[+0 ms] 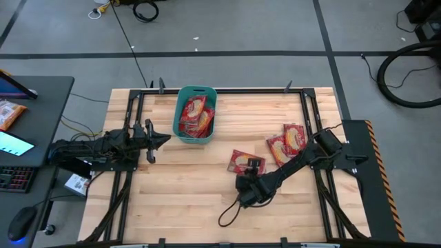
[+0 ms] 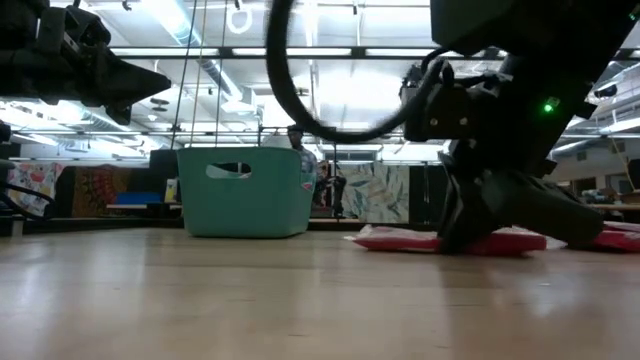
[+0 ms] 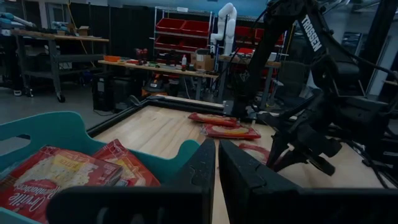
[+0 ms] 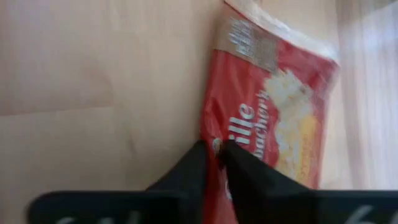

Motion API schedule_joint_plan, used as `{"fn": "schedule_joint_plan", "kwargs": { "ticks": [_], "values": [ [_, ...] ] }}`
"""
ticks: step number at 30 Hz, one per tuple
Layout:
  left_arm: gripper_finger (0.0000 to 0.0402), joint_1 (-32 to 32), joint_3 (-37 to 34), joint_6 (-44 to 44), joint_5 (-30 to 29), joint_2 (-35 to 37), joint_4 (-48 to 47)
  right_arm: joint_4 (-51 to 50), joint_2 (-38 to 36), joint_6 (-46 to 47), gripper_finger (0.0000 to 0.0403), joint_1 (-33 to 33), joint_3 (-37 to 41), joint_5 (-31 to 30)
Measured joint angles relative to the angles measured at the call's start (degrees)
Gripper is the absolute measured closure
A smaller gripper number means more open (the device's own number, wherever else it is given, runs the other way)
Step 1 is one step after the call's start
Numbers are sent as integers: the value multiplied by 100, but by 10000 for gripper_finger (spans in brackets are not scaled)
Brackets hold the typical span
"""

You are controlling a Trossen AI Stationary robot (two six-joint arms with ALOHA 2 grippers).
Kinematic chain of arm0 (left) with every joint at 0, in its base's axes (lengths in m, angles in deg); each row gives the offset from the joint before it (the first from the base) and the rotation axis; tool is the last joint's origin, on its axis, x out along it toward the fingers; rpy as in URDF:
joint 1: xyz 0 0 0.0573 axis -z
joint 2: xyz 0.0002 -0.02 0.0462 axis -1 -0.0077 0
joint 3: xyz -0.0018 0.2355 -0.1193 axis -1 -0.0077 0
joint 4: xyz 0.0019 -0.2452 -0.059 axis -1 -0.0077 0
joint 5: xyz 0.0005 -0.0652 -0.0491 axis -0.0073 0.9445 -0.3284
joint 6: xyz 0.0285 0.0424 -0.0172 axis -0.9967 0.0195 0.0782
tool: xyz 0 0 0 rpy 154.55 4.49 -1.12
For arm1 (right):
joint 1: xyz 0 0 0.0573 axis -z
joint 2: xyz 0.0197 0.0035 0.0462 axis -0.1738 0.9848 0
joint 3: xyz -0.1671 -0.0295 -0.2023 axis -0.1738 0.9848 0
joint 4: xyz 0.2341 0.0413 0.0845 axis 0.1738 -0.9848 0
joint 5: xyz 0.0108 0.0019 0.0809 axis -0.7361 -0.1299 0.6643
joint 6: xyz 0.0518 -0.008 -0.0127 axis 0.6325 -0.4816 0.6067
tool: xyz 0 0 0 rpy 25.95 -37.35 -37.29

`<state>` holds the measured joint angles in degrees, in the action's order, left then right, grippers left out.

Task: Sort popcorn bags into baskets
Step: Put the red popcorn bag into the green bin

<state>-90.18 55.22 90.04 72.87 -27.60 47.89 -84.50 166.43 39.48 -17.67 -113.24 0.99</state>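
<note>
Packet under the right end effector [image 1: 252,165]: red popcorn bag [image 1: 244,160] flat on the tabletop [image 1: 179,200], right of the teal basket [image 1: 195,91] and apart from it. Right wrist view shows the fingers [image 4: 186,169] pinched together at the bag's edge [image 4: 273,106], so you look clenched on that edge, bag not lifted. Low view agrees: the bag [image 2: 400,240] lies flat under the arm.

Risks from here:
- Grip is on a thin glossy edge only. Lift fast and I'd expect it to slip out or peel free.
- Held by one edge, the bag will hang and swing; it could catch the basket rim on the way in.
- The right arm's cable loop [image 1: 231,212] hangs above the tabletop near the pick; watch for snags.
- Left end effector [image 1: 157,140] sits just beside the basket's left side, fingers [image 3: 239,168] closed on nothing. Bring the bag in from the right to avoid a clash.

Basket already holds several red bags [image 1: 196,114], stacked and overlapping; exact count not readable. Room left looks limited. More bags [image 1: 287,143] overlap further right on the tabletop, not yet sorted.
</note>
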Motion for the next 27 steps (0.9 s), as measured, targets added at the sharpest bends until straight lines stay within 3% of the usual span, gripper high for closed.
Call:
{"fn": "schedule_joint_plan", "kwargs": {
  "ticks": [3, 9, 14, 27],
  "values": [
    [377, 2, 0, 0, 0, 0, -1, -67, 11, -97, 387, 9, -71, -2],
    [377, 2, 0, 4, -2, 0, -4, -738, 42, -128, 377, 56, -561, -153],
    [377, 2, 0, 9, 0, 0, 0, -1284, 42, -140, 397, 281, -963, -498],
    [377, 1, 0, 60, 0, 2, 103, -1184, -170, -1245, 398, 1476, -1066, -1403]
  ]
}}
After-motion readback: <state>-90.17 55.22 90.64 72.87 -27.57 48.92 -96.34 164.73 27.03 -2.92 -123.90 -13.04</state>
